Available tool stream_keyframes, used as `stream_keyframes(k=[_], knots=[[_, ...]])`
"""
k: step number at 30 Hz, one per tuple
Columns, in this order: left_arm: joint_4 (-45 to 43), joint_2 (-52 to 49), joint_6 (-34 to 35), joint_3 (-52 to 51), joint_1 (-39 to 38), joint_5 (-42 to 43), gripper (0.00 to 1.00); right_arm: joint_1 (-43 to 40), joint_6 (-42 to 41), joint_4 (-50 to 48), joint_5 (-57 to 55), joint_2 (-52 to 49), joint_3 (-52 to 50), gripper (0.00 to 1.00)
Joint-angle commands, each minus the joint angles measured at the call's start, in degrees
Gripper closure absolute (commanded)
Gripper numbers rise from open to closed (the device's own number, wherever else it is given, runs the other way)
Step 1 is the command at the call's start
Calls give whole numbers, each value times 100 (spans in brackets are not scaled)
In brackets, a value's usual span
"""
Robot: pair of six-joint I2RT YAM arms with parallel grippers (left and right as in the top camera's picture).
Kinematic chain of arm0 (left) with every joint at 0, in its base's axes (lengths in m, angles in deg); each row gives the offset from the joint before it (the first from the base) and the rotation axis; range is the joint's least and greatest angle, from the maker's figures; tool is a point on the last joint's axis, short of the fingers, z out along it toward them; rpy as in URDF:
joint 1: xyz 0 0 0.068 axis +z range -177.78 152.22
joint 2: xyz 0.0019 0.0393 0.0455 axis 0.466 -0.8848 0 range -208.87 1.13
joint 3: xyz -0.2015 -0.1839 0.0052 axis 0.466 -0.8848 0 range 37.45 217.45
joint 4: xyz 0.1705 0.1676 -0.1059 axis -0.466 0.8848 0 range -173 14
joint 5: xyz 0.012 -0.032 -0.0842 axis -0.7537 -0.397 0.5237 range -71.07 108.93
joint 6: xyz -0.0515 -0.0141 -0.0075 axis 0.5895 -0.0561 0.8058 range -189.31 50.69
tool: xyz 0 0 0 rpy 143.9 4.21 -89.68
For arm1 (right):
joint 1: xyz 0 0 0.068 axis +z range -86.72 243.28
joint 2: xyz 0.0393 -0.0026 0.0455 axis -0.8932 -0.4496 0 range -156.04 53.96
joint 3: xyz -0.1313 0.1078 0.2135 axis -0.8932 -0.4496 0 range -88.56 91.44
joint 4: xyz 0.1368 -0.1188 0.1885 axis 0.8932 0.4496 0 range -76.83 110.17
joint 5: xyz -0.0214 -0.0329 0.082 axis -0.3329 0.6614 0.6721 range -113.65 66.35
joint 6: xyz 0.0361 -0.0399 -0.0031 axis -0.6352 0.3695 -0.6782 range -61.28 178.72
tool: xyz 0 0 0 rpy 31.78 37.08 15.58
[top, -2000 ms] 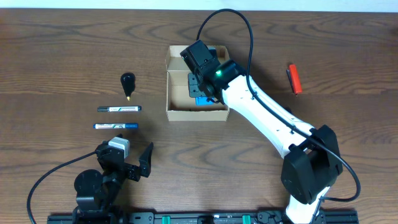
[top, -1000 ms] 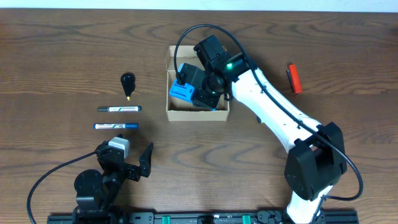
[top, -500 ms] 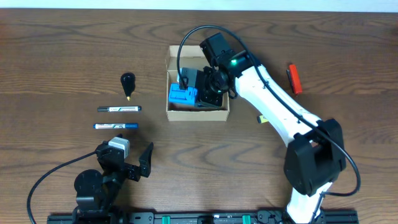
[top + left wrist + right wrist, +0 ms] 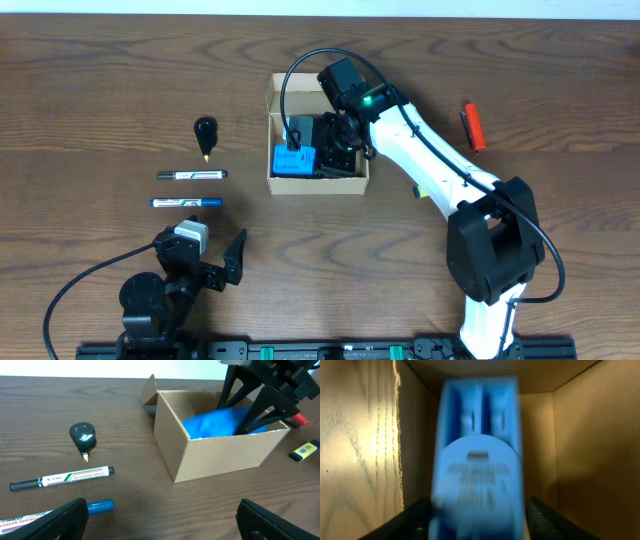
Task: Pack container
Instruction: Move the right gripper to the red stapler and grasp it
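Grips a blue plastic item [image 4: 479, 435] in the right pincer [image 4: 480, 520], down inside the container [image 4: 300, 183]. Holds the left pincer [image 4: 160, 520] spread wide, empty, low over the table [image 4: 100, 80].

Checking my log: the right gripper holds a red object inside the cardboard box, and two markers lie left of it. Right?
No. The object in the right gripper is blue, not red; the right wrist view shows it. The cardboard box and markers are as stated.
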Motion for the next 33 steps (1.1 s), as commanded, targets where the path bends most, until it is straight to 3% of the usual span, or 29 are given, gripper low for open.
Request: stream_keyframes(k=[1, 8, 14, 22, 28, 33], knots=[[13, 48, -2, -118, 11, 103, 5, -52, 44, 9, 103, -31, 90, 30], [13, 48, -2, -118, 11, 103, 5, -68, -177, 422, 101, 131, 562, 27], [13, 48, -2, -118, 11, 103, 5, -262, -1128, 951, -144, 400, 1475, 32], [13, 48, -2, -118, 11, 103, 5, -1532, -2868, 916, -1231, 796, 1696, 25], [13, 48, -2, -118, 11, 103, 5, -2756, -3508, 782, -1537, 745, 1366, 23], [13, 48, -2, -118, 11, 103, 5, -3585, -3814, 79, -1528, 667, 627, 21]])
